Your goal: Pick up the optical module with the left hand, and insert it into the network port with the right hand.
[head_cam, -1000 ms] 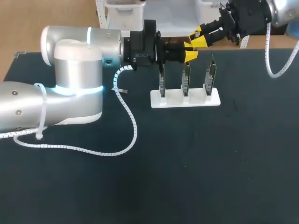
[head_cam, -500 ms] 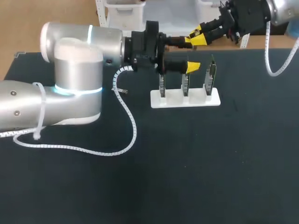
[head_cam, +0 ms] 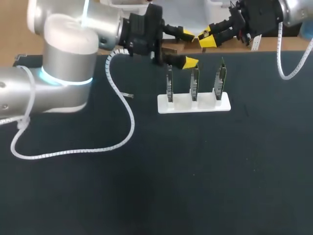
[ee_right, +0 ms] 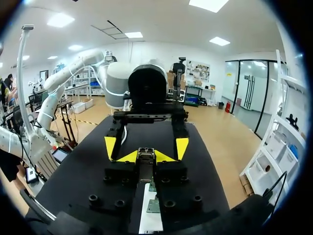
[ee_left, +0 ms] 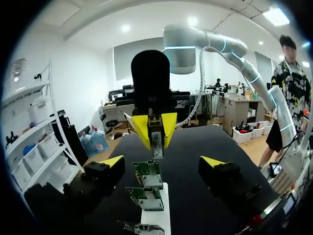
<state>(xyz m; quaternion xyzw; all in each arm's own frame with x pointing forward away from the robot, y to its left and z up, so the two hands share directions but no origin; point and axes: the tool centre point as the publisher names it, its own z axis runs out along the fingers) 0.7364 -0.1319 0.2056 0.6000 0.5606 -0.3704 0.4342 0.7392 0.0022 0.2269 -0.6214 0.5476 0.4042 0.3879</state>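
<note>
One optical module (ee_left: 156, 142), a small grey metal piece, sits clamped between the two yellow tips of the right gripper (head_cam: 207, 39), which pinch it from both sides. That gripper hangs in the air past the table's back edge, above and behind the stand and touching nothing on it. The left gripper (head_cam: 189, 48) faces it from the other side, with its two yellow-tipped fingers spread wide and nothing between them. It is high in the air at the table's back edge, behind the stand. The two grippers point at each other, close but not touching. On the dark table (head_cam: 195, 171) stands one white stand (head_cam: 193, 104) carrying three small green circuit boards upright in a row. These are the left board (head_cam: 169, 86), the middle board (head_cam: 194, 83) and the right board (head_cam: 220, 80), each in its own slot and apart from its neighbours. In the left wrist view the three boards line up under the open fingers, with the held module ahead of them. From the head view the module is too small to make out, so its exact tilt is uncertain, though in the right wrist view it seems to lie straight along the fingers. One white spiral cable (head_cam: 122, 142) loops from the left arm down onto the table beside the stand.
</note>
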